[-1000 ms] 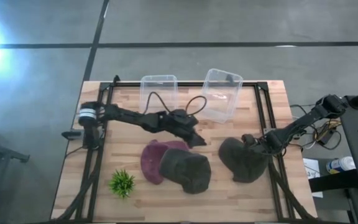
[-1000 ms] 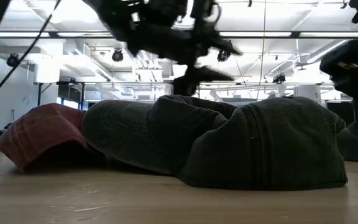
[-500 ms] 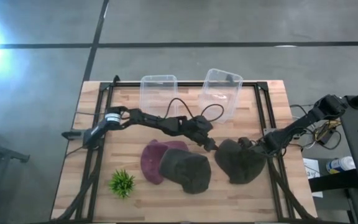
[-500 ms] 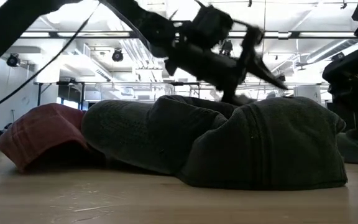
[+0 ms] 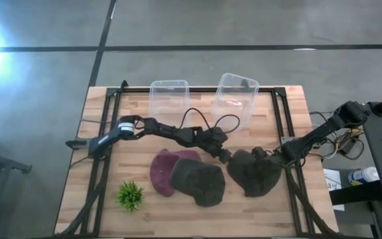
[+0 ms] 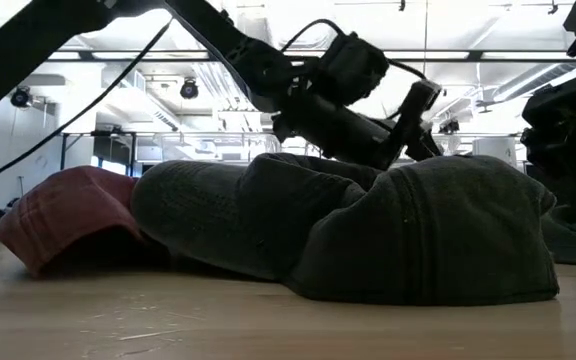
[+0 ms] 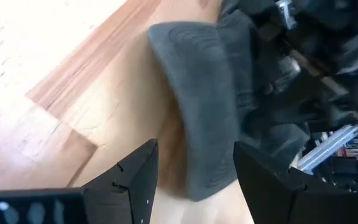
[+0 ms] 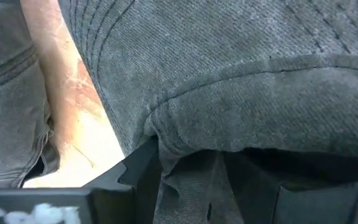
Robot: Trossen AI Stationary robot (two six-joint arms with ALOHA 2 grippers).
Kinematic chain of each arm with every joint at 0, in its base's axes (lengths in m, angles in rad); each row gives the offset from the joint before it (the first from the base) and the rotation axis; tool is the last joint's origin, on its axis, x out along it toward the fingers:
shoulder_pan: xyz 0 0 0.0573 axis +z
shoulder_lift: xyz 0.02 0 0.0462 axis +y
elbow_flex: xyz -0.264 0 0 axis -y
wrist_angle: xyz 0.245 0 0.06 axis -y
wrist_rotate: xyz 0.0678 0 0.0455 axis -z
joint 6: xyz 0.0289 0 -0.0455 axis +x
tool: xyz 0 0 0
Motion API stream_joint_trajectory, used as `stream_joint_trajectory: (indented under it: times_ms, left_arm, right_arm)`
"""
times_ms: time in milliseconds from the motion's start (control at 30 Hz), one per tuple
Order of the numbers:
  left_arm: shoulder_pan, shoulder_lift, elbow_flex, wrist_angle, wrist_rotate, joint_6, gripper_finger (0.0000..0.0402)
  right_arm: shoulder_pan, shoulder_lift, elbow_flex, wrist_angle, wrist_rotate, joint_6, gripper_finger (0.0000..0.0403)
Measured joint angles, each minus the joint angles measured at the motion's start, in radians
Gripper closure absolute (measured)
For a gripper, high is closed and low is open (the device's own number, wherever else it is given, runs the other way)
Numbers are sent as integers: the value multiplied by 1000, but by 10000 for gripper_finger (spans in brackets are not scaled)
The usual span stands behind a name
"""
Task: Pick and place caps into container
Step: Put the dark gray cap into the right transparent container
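Note:
Three caps lie on the table. The maroon cap (image 5: 161,169) is overlapped by a dark grey-olive cap (image 5: 201,184), which fills the low view (image 6: 388,235). The second dark cap (image 5: 254,174) lies farther toward the table's right. My left gripper (image 5: 225,157) is open at this cap's left edge; in its wrist view the gripper (image 7: 194,149) has the cap's stitched brim (image 7: 201,118) just ahead, a finger on either side, apart from it. My right gripper (image 5: 269,157) is shut on the same cap's far right part. My right gripper (image 8: 216,171) pinches a bunched fold of the dark cap's crown fabric (image 8: 191,177) between its two fingers, at the cap's far right side. It comes from the table's right, slanting down. The rest of the cap spreads on the table toward the left.
Two clear plastic containers (image 5: 170,96) (image 5: 236,101) stand at the table's far edge. A small green plant (image 5: 130,196) sits near the front left. A black frame rail (image 5: 280,126) runs along the right side. Bare wood shows along the near edge.
My left gripper has swung from above the maroon cap's far side toward the table's right and has come lower, ending at the right dark cap's left edge. My right gripper has shifted a little leftward, and the cap it holds has slid left with it.

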Motion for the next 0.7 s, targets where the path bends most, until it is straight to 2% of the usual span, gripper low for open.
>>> stream_joint_trajectory:
  times_ms: [400,700]
  left_arm:
    - [-6,17,-1,107,-2,0,200]
    - [-19,13,-2,106,29,20,207]
  right_arm:
    - [-22,2,0,41,44,1,236]
    - [-81,-5,0,115,60,-55,236]
